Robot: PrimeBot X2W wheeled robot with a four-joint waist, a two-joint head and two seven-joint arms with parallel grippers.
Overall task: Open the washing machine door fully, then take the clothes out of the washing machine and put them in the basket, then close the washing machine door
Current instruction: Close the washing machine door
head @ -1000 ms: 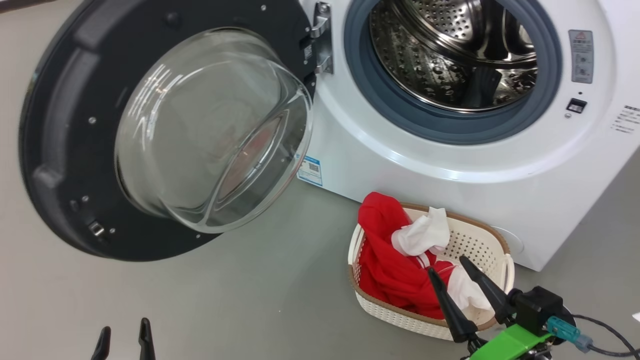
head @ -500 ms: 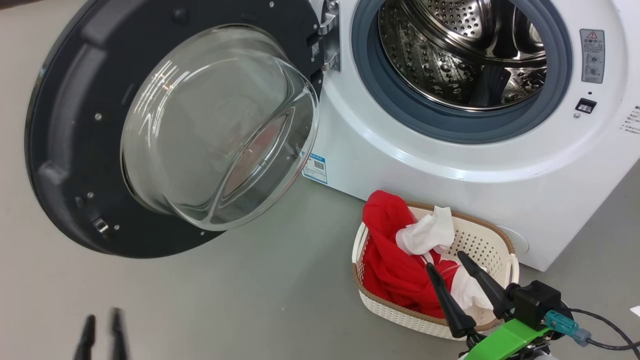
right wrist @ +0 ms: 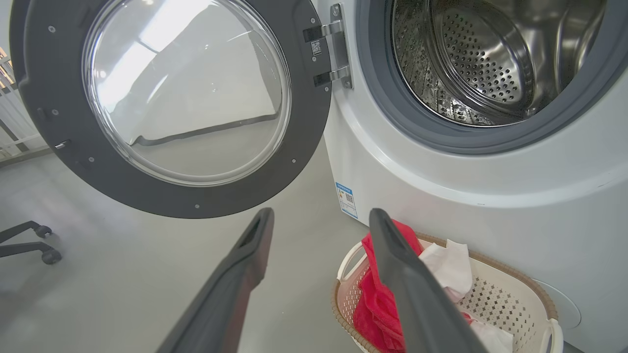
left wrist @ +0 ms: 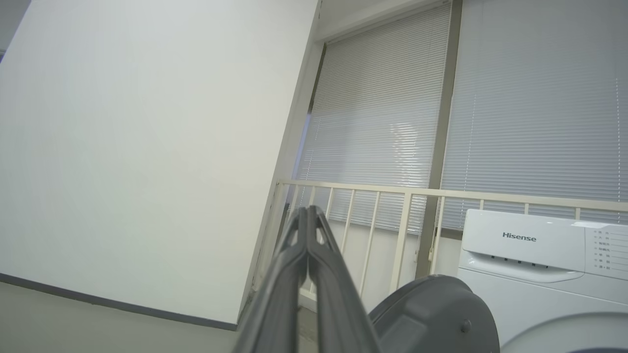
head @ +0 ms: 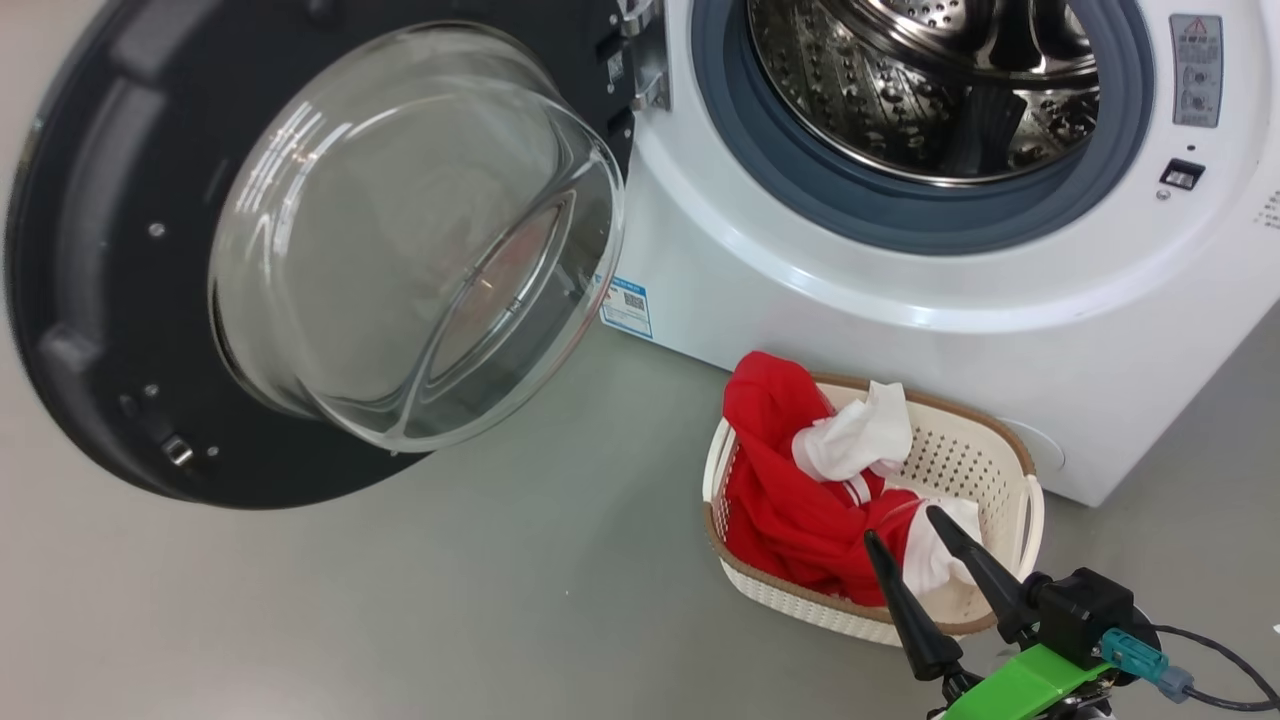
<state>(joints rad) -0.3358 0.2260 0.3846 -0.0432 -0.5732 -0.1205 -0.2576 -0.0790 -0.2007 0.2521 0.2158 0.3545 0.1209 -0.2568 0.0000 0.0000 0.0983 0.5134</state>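
The washing machine door (head: 110,300) (right wrist: 59,117) stands swung wide open to the left, its glass bowl bulging toward me. The white washing machine (head: 900,290) (right wrist: 490,196) (left wrist: 530,255) shows a bare steel drum (head: 920,90) with no clothes visible inside. The red and white clothes (head: 800,500) (right wrist: 373,304) lie in the cream basket (head: 985,450) (right wrist: 500,294) on the floor before the machine. My right gripper (head: 905,535) (right wrist: 319,218) hovers open and holds nothing, just in front of the basket. My left gripper (left wrist: 307,211) is shut on nothing, pointing past the door's outer edge (left wrist: 431,314).
Grey floor (head: 450,600) spreads left of the basket under the door. A chair's wheeled base (right wrist: 29,240) sits at the far left in the right wrist view. A white wall (left wrist: 147,147), a railing (left wrist: 407,220) and blinds stand behind the machine.
My left gripper has closed and risen out of the head view. The head camera has shifted a little. My right gripper stays open by the basket.
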